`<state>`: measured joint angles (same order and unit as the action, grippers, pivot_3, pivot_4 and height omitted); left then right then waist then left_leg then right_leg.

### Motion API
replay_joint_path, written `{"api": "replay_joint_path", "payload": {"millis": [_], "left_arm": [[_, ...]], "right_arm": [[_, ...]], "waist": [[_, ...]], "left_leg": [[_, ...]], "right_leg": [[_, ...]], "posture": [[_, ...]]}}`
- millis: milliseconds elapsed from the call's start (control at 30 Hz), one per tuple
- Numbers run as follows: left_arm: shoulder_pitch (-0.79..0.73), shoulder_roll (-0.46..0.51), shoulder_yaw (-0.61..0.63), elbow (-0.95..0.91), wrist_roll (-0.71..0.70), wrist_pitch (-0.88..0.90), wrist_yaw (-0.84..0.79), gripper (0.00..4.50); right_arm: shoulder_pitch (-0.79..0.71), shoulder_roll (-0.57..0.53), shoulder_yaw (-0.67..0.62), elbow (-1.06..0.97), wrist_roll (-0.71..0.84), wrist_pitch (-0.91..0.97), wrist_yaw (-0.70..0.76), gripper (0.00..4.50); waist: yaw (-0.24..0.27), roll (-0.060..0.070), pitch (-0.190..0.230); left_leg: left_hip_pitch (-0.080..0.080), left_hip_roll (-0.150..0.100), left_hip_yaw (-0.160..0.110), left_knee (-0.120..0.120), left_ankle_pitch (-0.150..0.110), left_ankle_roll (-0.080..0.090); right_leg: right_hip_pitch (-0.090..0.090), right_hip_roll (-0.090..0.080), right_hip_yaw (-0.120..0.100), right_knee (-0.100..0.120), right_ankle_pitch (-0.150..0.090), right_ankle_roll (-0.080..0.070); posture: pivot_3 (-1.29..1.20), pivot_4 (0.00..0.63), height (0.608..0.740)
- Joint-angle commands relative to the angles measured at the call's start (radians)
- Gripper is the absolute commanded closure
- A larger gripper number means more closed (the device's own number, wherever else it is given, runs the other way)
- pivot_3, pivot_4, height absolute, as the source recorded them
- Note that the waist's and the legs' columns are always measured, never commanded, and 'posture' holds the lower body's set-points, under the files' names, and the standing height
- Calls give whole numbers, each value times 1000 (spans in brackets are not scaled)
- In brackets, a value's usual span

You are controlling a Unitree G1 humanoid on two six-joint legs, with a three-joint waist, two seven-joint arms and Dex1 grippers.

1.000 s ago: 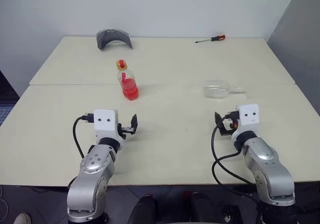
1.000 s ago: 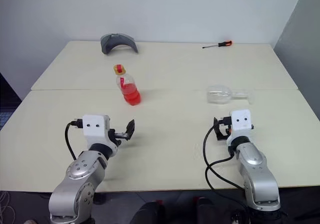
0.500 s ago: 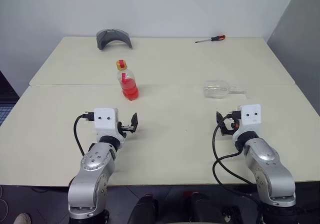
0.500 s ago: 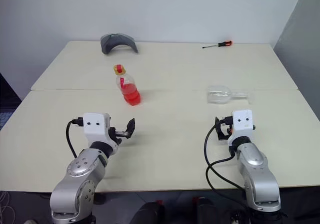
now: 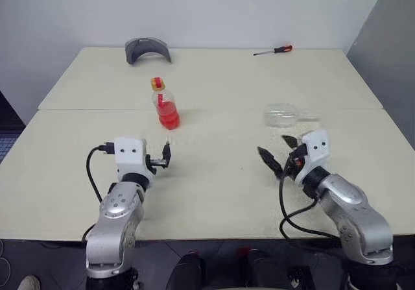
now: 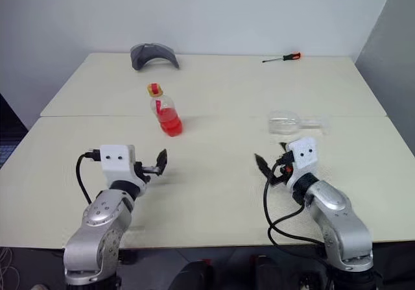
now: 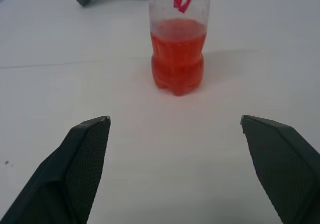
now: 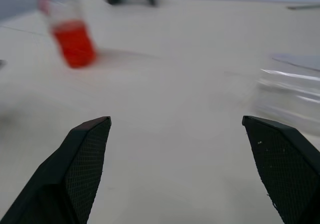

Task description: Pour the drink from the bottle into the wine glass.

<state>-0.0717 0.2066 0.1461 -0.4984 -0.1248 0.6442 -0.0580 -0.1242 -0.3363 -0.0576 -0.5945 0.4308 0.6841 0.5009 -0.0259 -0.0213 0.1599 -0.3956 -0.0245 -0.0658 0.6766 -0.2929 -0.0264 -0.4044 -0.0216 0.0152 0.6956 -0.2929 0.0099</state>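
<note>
The bottle (image 5: 166, 106) stands upright at the middle left of the table, yellow-capped, with the red drink (image 7: 178, 63) filling its lower half. The wine glass (image 5: 283, 117) lies on its side at the right, its stem pointing right. My left gripper (image 5: 163, 158) is open and empty, hovering short of the bottle and pointing at it; the left wrist view has the bottle straight ahead between the fingers (image 7: 85, 154). My right gripper (image 5: 279, 152) is open and empty just in front of the glass, turned towards the left. The right wrist view shows the bottle (image 8: 70, 38) and the glass (image 8: 295, 93).
A grey curved object (image 5: 148, 48) lies at the back left and a red-handled screwdriver (image 5: 273, 50) at the back right. A seam (image 5: 214, 109) between two tabletops runs across just behind the bottle and the glass.
My right gripper has swung to point left and has risen, shifting leftwards. The left gripper has edged a little forward towards the bottle. Bottle and glass have not moved.
</note>
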Motion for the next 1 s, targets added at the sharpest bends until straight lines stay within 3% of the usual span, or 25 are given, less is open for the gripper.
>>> {"api": "replay_joint_path", "payload": {"millis": [33,200,1000], "left_arm": [[-42,13,26,62,9,-68,-3,14],[-107,9,4,192,3,-142,-34,14],[-434,33,3,732,27,-513,-75,14]], "right_arm": [[-31,-91,-53,-41,150,10,152,0],[-91,-159,-36,-4,210,3,218,0],[-155,-101,5,1,214,-1,68,0]], "waist": [[1,-1,0],[2,-1,0],[18,-1,0]], "left_leg": [[0,0,0,0,0,0],[0,0,-1,0,0,0],[-1,0,-1,1,0,0]], "right_leg": [[1,0,0,0,0,0],[1,0,-1,-1,0,0],[0,0,-1,0,0,0]], "posture": [[0,150,740],[0,150,740],[0,150,740]]}}
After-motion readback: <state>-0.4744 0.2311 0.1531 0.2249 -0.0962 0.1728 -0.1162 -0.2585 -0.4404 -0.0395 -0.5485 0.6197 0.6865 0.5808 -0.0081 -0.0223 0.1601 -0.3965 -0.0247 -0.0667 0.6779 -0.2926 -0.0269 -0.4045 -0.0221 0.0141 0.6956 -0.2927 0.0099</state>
